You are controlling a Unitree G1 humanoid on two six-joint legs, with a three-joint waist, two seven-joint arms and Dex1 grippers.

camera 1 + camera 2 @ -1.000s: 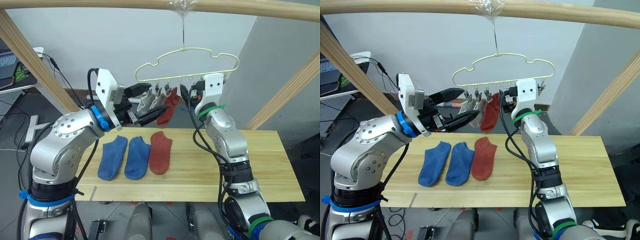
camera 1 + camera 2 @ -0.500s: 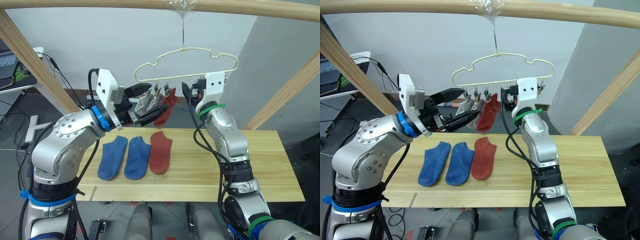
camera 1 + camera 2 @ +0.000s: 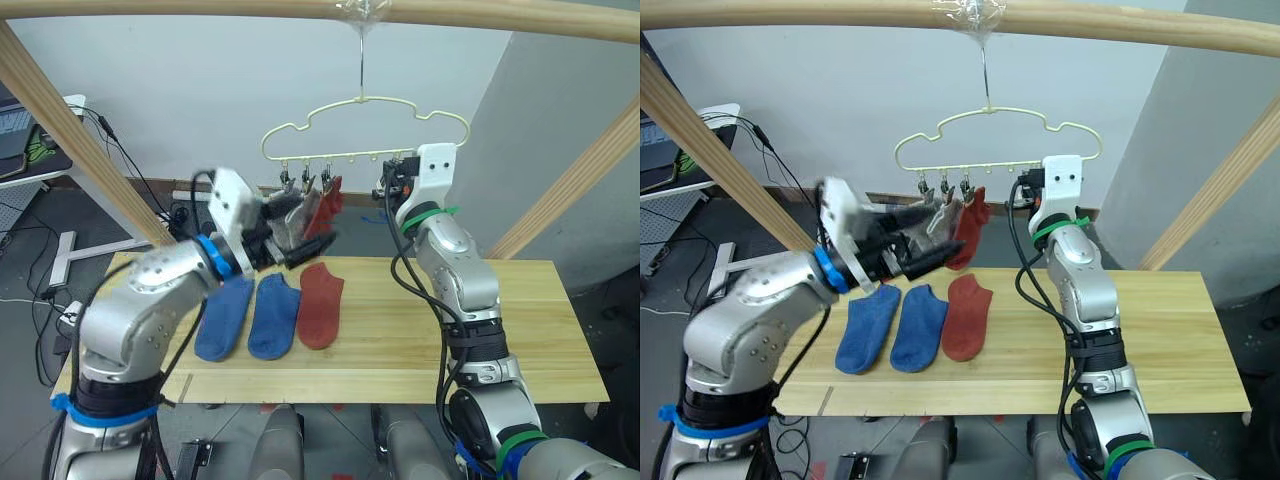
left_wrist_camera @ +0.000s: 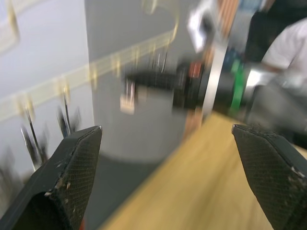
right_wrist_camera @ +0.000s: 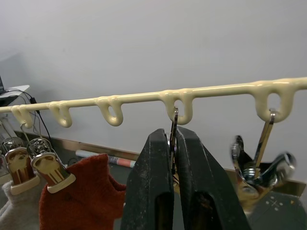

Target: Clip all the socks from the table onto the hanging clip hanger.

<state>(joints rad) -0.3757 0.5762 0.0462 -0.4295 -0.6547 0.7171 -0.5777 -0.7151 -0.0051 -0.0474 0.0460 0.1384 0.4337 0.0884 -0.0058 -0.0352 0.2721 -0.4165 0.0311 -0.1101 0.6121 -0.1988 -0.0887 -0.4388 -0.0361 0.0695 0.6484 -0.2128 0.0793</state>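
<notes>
A pale-yellow clip hanger [image 3: 340,157] hangs by its hook from the top pole. Two light grey socks [image 3: 292,215] and a rust-red sock [image 3: 323,203] hang from its left clips. Flat on the table [image 3: 520,330] lie two blue socks [image 3: 225,315] [image 3: 273,315] and one rust-red sock [image 3: 320,305]. My right gripper [image 5: 173,136] is up at the hanger bar [image 5: 144,97], shut on a metal clip [image 5: 174,120] just right of the hung rust-red sock [image 5: 81,191]. My left gripper [image 3: 300,228] hovers open by the hung socks, holding nothing, its fingers [image 4: 72,177] wide apart.
Round wooden frame poles run across the top [image 3: 200,8] and slant down at the left [image 3: 80,130] and right [image 3: 570,180]. More free clips [image 5: 249,167] hang to the right of the gripped one. Bare planks cover the table's right half.
My right gripper has closed onto a clip. The hanger has swung a little to the left. My left arm has dropped lower, still open.
</notes>
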